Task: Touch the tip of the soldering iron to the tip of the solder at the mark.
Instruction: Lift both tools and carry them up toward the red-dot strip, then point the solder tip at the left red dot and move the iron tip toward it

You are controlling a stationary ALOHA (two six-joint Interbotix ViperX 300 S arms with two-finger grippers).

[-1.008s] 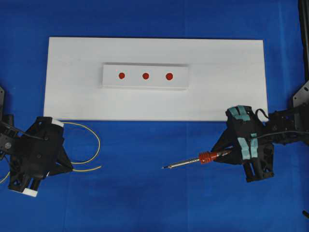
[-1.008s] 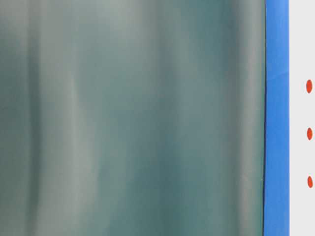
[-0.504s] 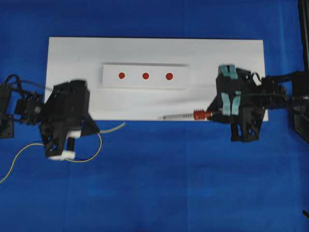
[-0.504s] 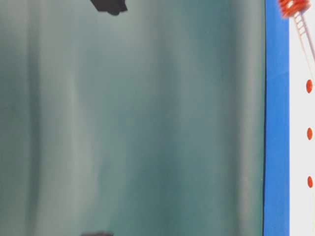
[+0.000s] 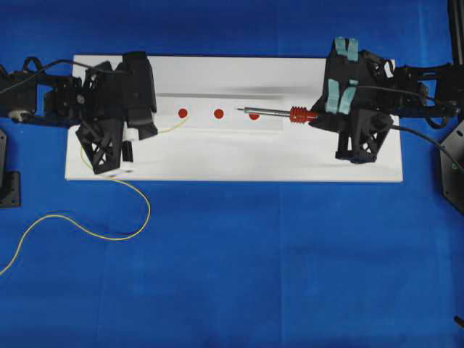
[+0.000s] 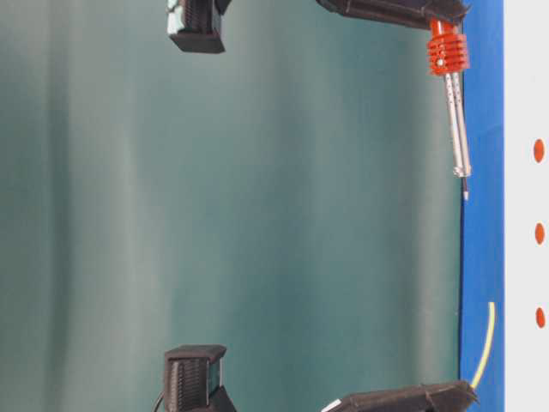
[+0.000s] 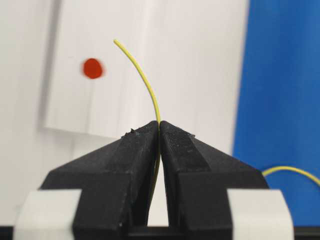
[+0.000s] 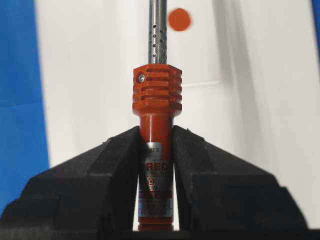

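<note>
Overhead: the left gripper (image 5: 148, 123) pinches the solder (image 5: 172, 127), its tip near the left red dot (image 5: 183, 112); the right gripper (image 5: 319, 116) clamps the soldering iron (image 5: 272, 113) above the white block (image 5: 217, 125). Wrist views: both jaws closed on their tools.

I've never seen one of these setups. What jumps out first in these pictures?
Two black arms meet from either side over a white board on blue cloth. The right claw grips an orange-red soldering iron, its silver tip pointing left above a row of three red dots. The left claw pinches a thin yellow solder wire that curves toward the leftmost dot, the rest trailing in loops across the cloth.
</note>
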